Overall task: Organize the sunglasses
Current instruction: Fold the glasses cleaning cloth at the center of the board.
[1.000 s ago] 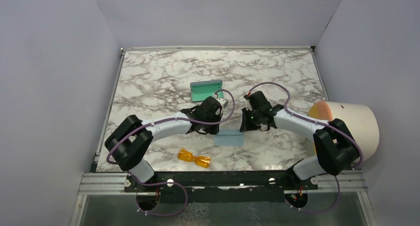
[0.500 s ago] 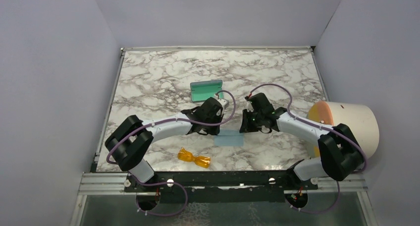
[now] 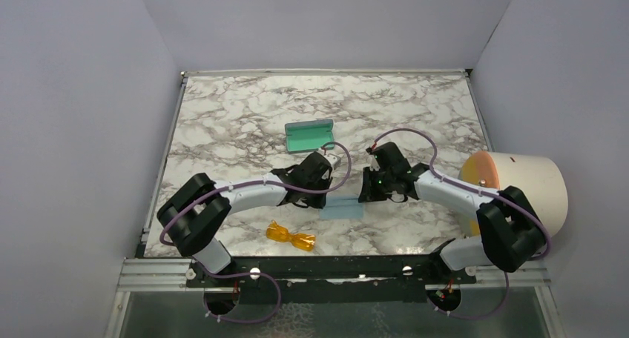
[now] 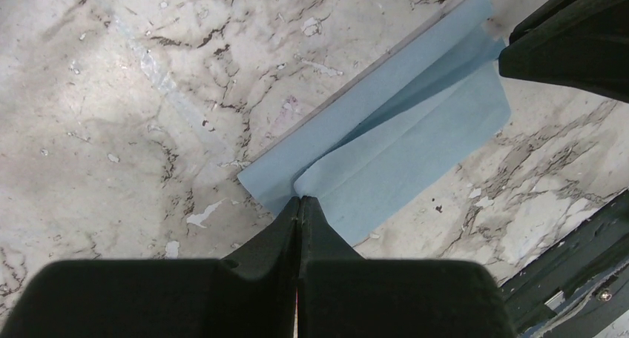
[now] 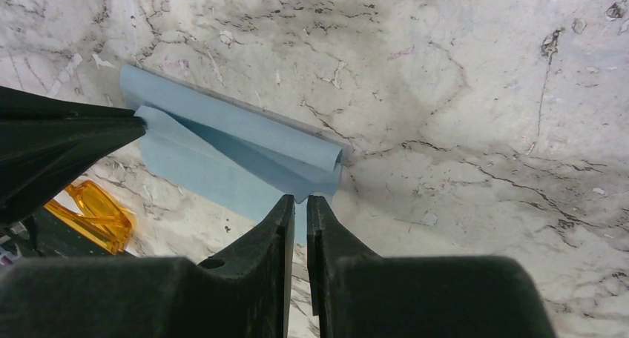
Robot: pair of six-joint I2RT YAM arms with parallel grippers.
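The light blue cloth lies half folded on the marble between both grippers. My left gripper is shut on the cloth's left corner; the left wrist view shows its tips pinching the folded layer of the cloth. My right gripper is slightly open at the right corner, its jaws a narrow slit apart. The orange sunglasses lie folded near the front edge, also seen in the right wrist view. The open case with a teal inside lies behind the arms.
A big cream cylinder with an orange end lies at the right table edge beside the right arm. The black front rail runs just below the sunglasses. Grey walls close in the table on three sides.
Both grippers have moved slightly toward the near edge; the folded cloth looks much the same. The case now shows fully behind the left arm.
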